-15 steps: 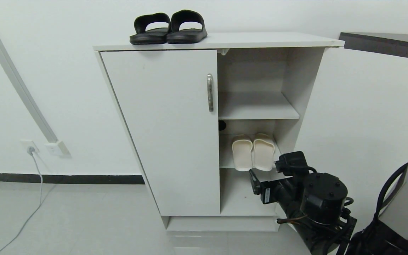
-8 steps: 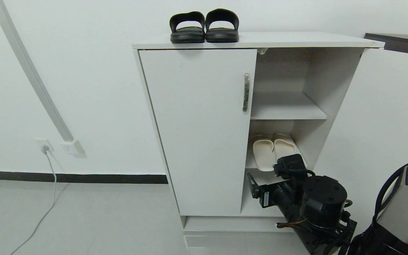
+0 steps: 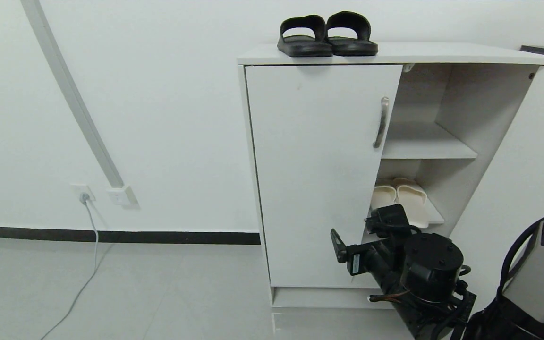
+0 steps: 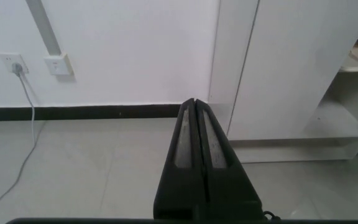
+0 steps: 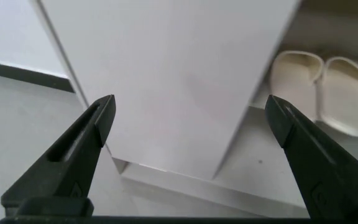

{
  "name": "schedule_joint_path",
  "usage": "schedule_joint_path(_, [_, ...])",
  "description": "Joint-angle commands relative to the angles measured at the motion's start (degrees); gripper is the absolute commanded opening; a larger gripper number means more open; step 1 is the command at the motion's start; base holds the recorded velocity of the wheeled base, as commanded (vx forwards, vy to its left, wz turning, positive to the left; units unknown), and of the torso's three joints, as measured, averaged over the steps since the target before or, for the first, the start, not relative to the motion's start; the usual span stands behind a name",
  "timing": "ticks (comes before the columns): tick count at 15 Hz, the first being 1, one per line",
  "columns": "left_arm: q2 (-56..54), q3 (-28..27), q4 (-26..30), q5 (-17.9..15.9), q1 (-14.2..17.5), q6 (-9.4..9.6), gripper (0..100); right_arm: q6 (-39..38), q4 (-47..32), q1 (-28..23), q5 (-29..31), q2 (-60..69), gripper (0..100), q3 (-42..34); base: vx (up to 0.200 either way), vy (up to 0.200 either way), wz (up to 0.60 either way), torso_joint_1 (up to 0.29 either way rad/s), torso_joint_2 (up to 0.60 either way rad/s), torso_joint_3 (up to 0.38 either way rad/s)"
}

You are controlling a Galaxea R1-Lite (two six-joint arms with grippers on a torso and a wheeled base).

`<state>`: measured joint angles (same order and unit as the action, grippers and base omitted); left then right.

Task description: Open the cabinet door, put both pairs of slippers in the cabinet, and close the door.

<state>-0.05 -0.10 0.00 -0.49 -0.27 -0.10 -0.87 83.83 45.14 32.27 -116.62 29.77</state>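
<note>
Panning across, sliding the cabinet (image 3: 442,51) toward the right of the head view over the last second: a camera shift, not furniture moving. Holding the right gripper (image 5: 190,106) low before the lower part of the left door, jaws spread wide, gripping nothing. Keeping the left gripper (image 4: 193,104) down near the floor tiles, fingers pressed flat together, empty too. Reads as repositioning rather than handling: right door (image 3: 543,156) already swung open, white slippers (image 3: 404,197) already side by side on the middle shelf. Leaves the black slippers (image 3: 327,35) up on the cabinet top, toward its left front edge, well above either arm. Points to half the stowing done, second pair and door closing yet to come. Looking at surfaces now: smooth matte white panels, flat and square-edged; slim, slightly curved metal handle (image 3: 384,123) on the shut left door (image 3: 314,174); white pair thick, rounded, foamy-looking; black pair moulded slides with broad arched straps, rubbery, probably yielding under a pinch
</note>
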Motion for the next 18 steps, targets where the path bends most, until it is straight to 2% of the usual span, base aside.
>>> schedule_joint_path(1, [0.0, 0.0, 0.0, 0.0, 0.0, 0.01, 0, 0.1, -0.1, 0.1, 0.1, -0.1, 100, 0.1, 0.0, 0.0, 0.0, 0.0, 0.0, 0.0])
schedule_joint_path(18, [0.0, 0.0, 0.0, 0.0, 0.0, -0.08, 0, 0.5, 1.7, -0.1, -3.6, -1.1, 100, -2.3, 0.0, 0.0, 0.0, 0.0, 0.0, 0.0])
